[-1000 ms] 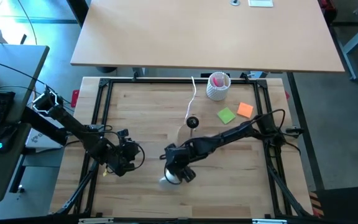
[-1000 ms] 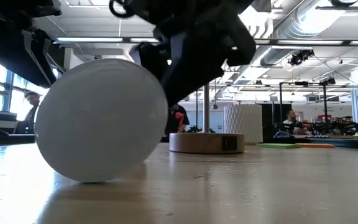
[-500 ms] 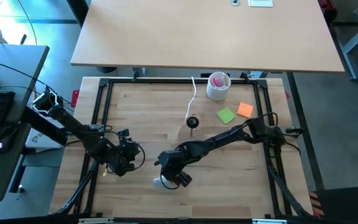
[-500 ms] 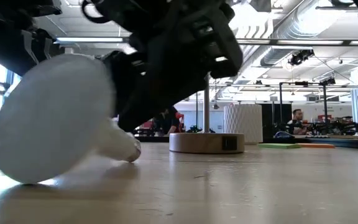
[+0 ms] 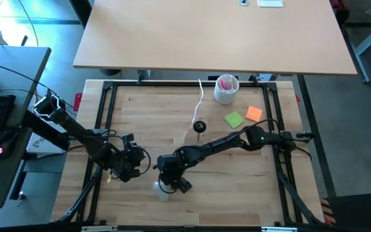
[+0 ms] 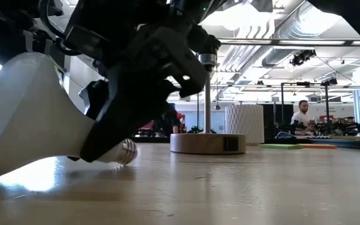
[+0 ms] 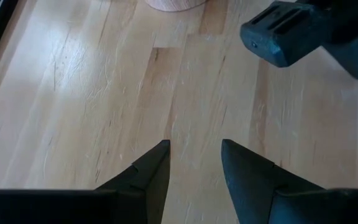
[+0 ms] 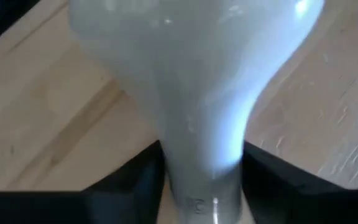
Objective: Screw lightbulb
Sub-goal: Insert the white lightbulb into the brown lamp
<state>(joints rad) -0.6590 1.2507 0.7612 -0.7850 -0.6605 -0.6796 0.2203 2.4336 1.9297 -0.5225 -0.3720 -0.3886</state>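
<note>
The white lightbulb point(image 5: 161, 191) lies on its side on the wooden table near the front edge. In the low view its globe point(image 6: 24, 119) is at the left and its silvery screw base point(image 6: 125, 152) points right. My right gripper point(image 5: 169, 183) reaches down over it and is shut on its neck. The round wooden stand with the black socket point(image 5: 199, 127) sits farther back at mid-table. My left gripper point(image 5: 134, 164) hangs open above bare wood to the left of the bulb, with nothing between its fingers point(image 7: 157, 162). My right gripper pinches the bulb's narrow neck point(image 8: 173, 168), just above the screw base, between its two fingers point(image 8: 263, 177). The fingers slant down from the table's right and far side and lie across the bulb. The globe rests on the table and the bulb lies tilted.
A white perforated cup point(image 5: 225, 89) with pink contents stands at the back, with a white cord point(image 5: 199, 103) beside it. A green note point(image 5: 234, 119) and an orange note point(image 5: 254, 113) lie right of the socket stand. A black frame point(image 5: 108, 87) borders the table.
My right gripper has gone down and toward the table's left and near edge, after the bulb. The bulb has slid and rolled a little leftward and turned about: its globe first faced the low camera, and now its neck and screw base show, with the fingers at the neck.
</note>
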